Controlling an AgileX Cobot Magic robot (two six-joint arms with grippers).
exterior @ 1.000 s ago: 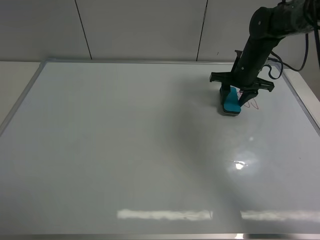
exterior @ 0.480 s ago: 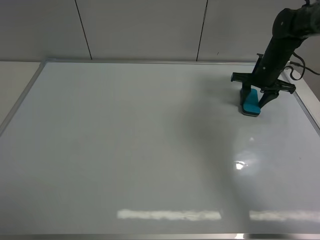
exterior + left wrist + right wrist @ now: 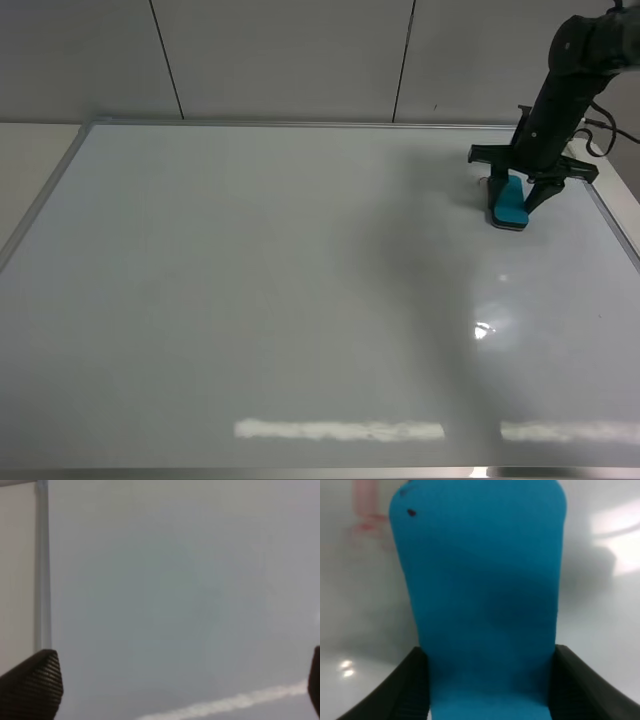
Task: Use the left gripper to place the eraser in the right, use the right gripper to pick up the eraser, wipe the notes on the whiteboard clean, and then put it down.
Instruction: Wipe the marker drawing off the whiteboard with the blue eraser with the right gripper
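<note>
The whiteboard (image 3: pixel 250 300) fills most of the exterior high view. My right gripper (image 3: pixel 516 196) is shut on the teal-blue eraser (image 3: pixel 509 205) and holds it down on the board near the far right corner. In the right wrist view the eraser (image 3: pixel 480 580) sits between my right gripper's (image 3: pixel 487 700) two black fingers (image 3: pixel 410 690). A faint pink smear (image 3: pixel 367 515) lies on the board beside the eraser's far end. A small bit of the red notes shows just left of my right gripper's fingers in the exterior high view. My left gripper (image 3: pixel 172 690) is open and empty over bare board, and does not show in the exterior high view.
The board's silver frame (image 3: pixel 610 215) runs close to the right of the eraser. It also shows in the left wrist view (image 3: pixel 42 565), with beige table beyond it. A grey panelled wall (image 3: pixel 280 55) stands behind the board. Light glare (image 3: pixel 482 330) lies on the board.
My right gripper slid the eraser to the right across the board, over the spot where the red scribble lay. Only a small bit of the scribble still shows in the exterior high view.
</note>
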